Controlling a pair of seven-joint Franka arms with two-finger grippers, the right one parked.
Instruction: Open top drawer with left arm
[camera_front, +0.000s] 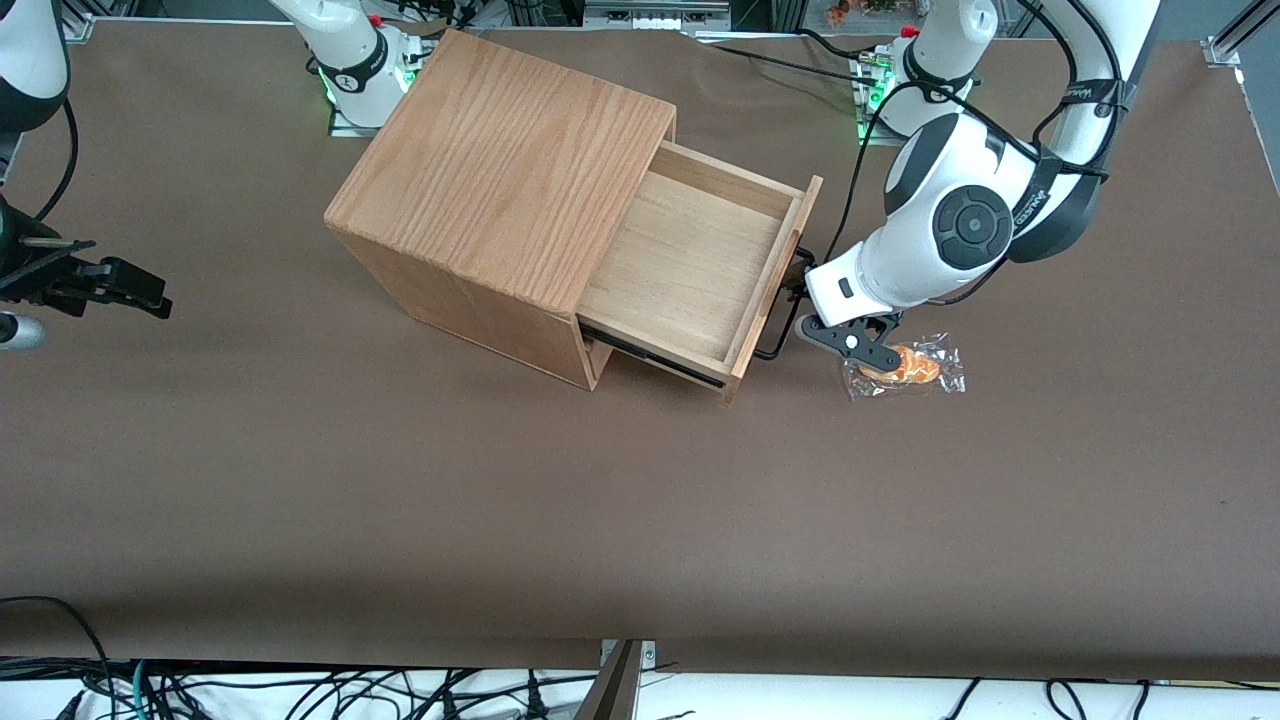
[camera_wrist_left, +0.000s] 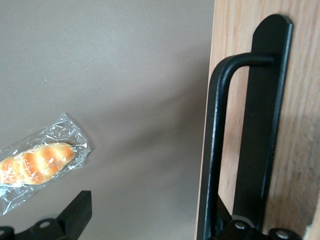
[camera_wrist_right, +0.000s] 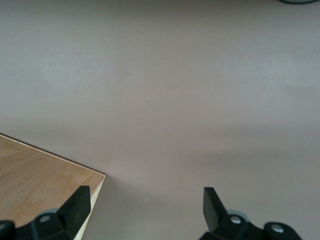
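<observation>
The shallow light-oak top drawer (camera_front: 690, 265) is seen pulled well out of the cube-shaped oak cabinet (camera_front: 500, 190), its pale plywood floor exposed. The cabinet stands on the brown table (camera_front: 400, 500), with the drawer front turned toward the working arm's end. The long thin black wire U-handle (camera_wrist_left: 216, 150) runs across that front. The white jointed left arm (camera_front: 950, 220) is bent down beside the drawer, and its small black two-finger gripper (camera_front: 805, 300) is placed at the handle, just in front of the drawer. The fingers are spread apart: one lies by the handle bar, the other over bare table, nothing clamped. A clear-wrapped golden bread roll (camera_front: 905, 367) lies on the table near the gripper.
</observation>
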